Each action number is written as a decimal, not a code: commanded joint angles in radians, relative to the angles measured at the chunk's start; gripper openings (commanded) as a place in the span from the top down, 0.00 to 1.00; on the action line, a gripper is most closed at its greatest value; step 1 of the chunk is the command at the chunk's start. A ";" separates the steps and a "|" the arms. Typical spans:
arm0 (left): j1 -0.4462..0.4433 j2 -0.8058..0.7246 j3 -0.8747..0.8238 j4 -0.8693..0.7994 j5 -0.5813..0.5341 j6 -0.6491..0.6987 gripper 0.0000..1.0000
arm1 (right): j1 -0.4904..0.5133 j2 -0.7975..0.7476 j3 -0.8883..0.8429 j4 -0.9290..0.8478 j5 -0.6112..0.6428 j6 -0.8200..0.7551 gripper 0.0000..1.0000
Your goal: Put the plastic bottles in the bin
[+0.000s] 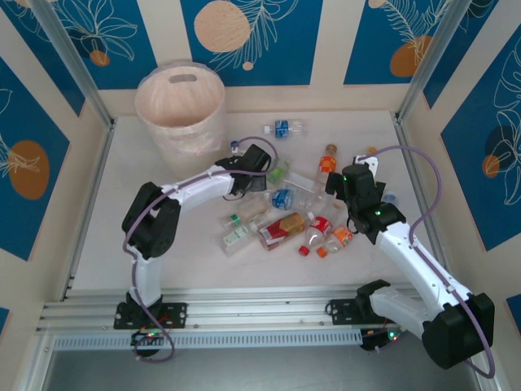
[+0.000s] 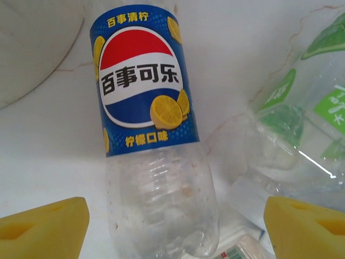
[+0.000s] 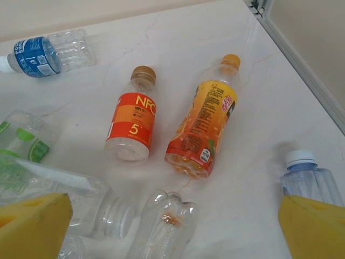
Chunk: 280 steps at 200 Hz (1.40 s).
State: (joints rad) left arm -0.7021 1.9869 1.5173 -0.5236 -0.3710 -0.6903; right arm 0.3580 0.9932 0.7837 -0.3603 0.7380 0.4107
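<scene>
**A:** Where does the Pepsi bottle (image 2: 145, 108) lie from the left gripper (image 2: 175, 229)?

**B:** Straight ahead, flat on the table (image 1: 203, 265). Its clear base sits between the spread yellow pads (image 2: 43, 226), apparently touching neither. Its long axis runs up the frame, leaning slightly left.

**A:** Any writing?

**B:** The blue label reads 百事可乐, with 百事清柠 above and 柠檬口味 below. The right gripper (image 3: 172, 226), fingers wide and empty, hovers near an orange-labelled NFC bottle (image 3: 132, 121).

**A:** And the bin (image 1: 191, 138)?

**B:** Upper left in the top view, near the left gripper, so that arm looks nearer.
</scene>
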 commanded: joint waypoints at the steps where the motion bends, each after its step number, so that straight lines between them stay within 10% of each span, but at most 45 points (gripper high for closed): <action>1: 0.021 0.045 0.048 -0.030 -0.027 -0.012 0.16 | 0.008 0.002 0.019 0.005 0.030 0.005 0.01; 160: 0.082 0.219 0.167 -0.059 0.007 0.017 0.21 | 0.010 0.008 0.010 0.006 0.027 0.011 0.01; 280: 0.082 0.200 0.201 -0.102 -0.019 0.070 0.46 | 0.012 -0.001 0.005 0.003 0.035 0.014 0.01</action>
State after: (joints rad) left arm -0.6285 2.2101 1.6852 -0.5724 -0.3714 -0.6598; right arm 0.3607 1.0042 0.7837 -0.3603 0.7422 0.4114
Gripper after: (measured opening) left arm 0.572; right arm 0.990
